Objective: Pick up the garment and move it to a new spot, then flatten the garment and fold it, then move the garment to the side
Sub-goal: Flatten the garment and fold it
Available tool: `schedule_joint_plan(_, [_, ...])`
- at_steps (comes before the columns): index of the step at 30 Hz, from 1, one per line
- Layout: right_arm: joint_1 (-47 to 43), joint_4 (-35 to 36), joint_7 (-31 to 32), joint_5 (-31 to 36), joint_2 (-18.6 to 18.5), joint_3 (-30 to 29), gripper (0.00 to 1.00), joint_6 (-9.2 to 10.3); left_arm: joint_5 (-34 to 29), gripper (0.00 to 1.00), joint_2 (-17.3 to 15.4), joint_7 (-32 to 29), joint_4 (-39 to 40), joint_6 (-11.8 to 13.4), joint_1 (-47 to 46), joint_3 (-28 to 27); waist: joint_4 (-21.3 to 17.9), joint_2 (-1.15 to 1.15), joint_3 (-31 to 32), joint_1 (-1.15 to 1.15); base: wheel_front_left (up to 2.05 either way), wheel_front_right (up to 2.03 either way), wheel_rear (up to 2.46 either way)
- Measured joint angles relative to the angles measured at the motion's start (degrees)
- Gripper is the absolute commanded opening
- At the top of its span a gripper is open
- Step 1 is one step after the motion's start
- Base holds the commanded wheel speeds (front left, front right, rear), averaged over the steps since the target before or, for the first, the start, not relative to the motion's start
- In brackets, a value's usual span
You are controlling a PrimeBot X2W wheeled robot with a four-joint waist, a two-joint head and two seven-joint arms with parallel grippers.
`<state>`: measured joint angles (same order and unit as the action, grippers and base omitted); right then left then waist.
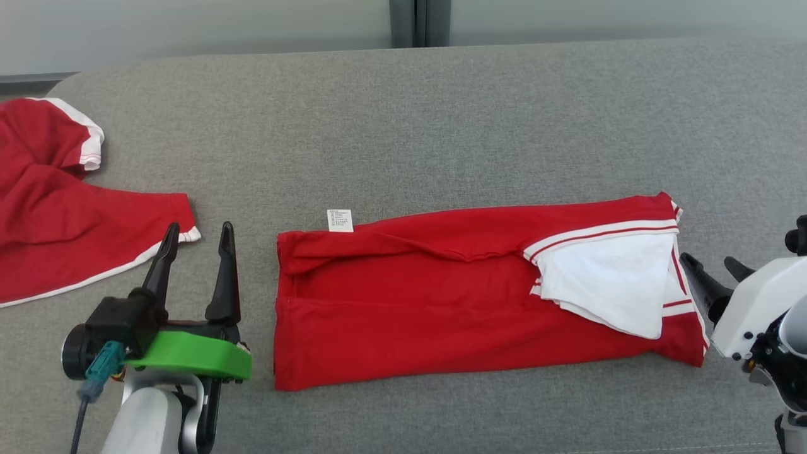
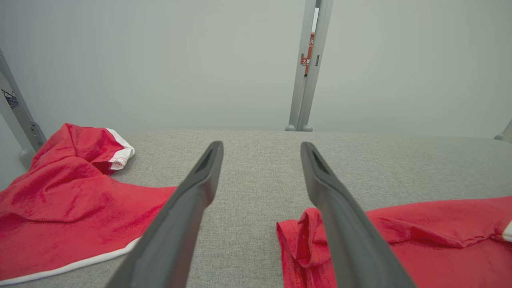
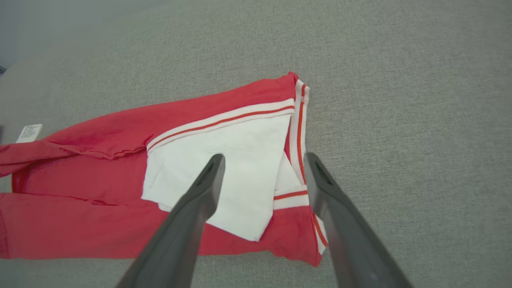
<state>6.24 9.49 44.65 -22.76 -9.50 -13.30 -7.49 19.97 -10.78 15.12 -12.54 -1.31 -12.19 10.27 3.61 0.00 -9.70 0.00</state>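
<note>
Red garments: two, the folded garment [image 1: 441,309] between the left gripper [image 1: 200,228] and the right gripper [image 1: 706,260], the loose garment [image 1: 57,214] left of the left gripper
Grippers: two
Care label [image 1: 340,221]: one, ahead and right of the left gripper
Grey surface [image 1: 441,126]: one, under both grippers

On padded surface [image 1: 441,126]: folded garment [image 1: 403,315] centre-right, second garment [image 1: 50,221] far left

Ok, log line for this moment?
garment: folded, flat | left gripper: open, empty | right gripper: open, empty, by garment's edge
</note>
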Motion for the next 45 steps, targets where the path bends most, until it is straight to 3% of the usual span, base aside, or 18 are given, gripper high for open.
schedule_joint_plan(4, [3.58, -5.37, -2.81, 0.88, 1.51, -1.09, 1.0, 0.0, -1.24, 1.0, 4.53, 0.0, 3.04, -2.53, 2.55, -5.61, 0.08, 0.0, 0.84, 0.0, 0.0, 0.0, 0.0])
schedule_joint_plan(10, [7.78, -16.38, -7.27, 2.11, 3.08, -2.11, 1.0, 0.0, -1.13, 1.0, 7.28, 0.0, 3.1, -4.81, 4.33, -9.55, 0.13, 0.0, 1.68, 0.0, 0.0, 0.0, 0.0])
schedule_joint_plan(21, [14.05, -31.28, -10.48, 8.93, 3.46, -4.76, 1.0, 0.01, -0.89, 1.0, 7.87, 0.0, -0.63, -5.82, 5.15, -9.33, 1.3, 0.0, 1.01, 0.0, 0.0, 0.0, 0.0])
schedule_joint_plan(37, [18.12, -38.82, -7.86, 12.0, 4.11, -5.92, 1.0, 0.02, 0.65, 1.0, 7.88, -0.01, -0.56, -6.0, 4.69, -9.42, 2.98, 0.0, -1.52, 0.0, 0.0, 0.0, 0.0])
schedule_joint_plan(38, [18.31, -38.98, -7.27, 11.89, 4.04, -5.5, 0.86, 0.02, 0.65, 1.0, 7.88, 0.0, -0.56, -6.0, 4.61, -9.56, 2.99, 0.0, -1.72, 0.0, 0.0, 0.0, 0.0])
schedule_joint_plan(39, [18.58, -39.07, -6.88, 11.74, 3.93, -5.16, 0.48, 0.03, 0.67, 1.0, 7.88, 0.0, -0.56, -6.0, 4.52, -9.69, 2.98, 0.0, -1.94, 0.0, 0.0, 0.0, 0.0])
schedule_joint_plan(40, [18.81, -39.07, -6.75, 11.23, 3.91, -4.97, 0.33, 0.03, 0.74, 1.0, 7.88, 0.0, -0.56, -6.01, 4.46, -9.85, 2.97, 0.0, -2.14, 0.0, 0.0, 0.0, 0.0])
schedule_joint_plan(41, [18.92, -39.07, -6.76, 10.67, 3.96, -5.01, 0.0, 0.03, 0.78, 1.0, 7.88, -0.01, -0.56, -6.01, 4.44, -9.93, 2.94, 0.0, -2.25, 0.0, 0.0, 0.0, 0.0])
schedule_joint_plan(45, [20.09, -38.15, -7.43, 9.79, 4.63, -6.02, 0.0, -0.02, 0.81, 1.0, 7.9, -0.01, -0.27, -6.01, 4.43, -11.43, 2.0, 0.0, -2.71, 0.0, 0.0, 0.0, 0.0])
